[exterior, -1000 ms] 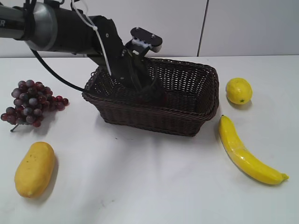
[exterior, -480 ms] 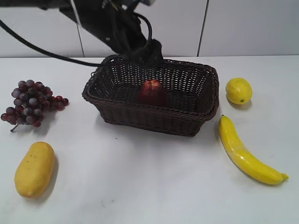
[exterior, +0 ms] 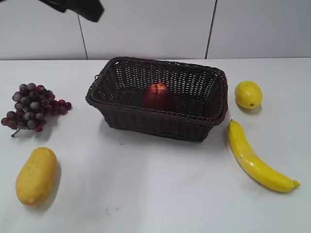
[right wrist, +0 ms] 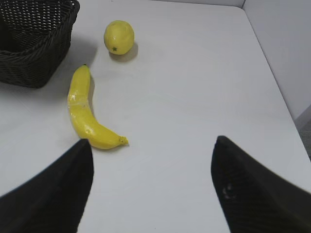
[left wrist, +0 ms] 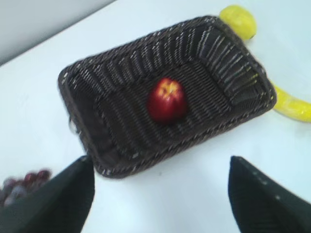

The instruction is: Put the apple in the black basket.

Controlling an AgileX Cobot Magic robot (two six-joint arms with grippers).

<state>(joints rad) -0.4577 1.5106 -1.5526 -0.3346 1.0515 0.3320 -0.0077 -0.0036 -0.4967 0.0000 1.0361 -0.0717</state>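
red apple (exterior: 157, 95) half behind basket (exterior: 146, 121) rim

The dark red glossy apple (exterior: 157, 95) sits inside the large dark woven wicker basket (exterior: 194, 127), near the middle of its floor, clear of the walls. The basket stands at the centre back of the white tabletop (exterior: 155, 194). Left of it, apart, lies the bunch of dark red-purple grapes (exterior: 32, 106), and in front of the grapes the yellow oval mango (exterior: 36, 175). Right of the basket sits the round yellow lemon (exterior: 248, 94); the long yellow banana (exterior: 255, 158) lies in front of the lemon, just beside the basket's right front corner.
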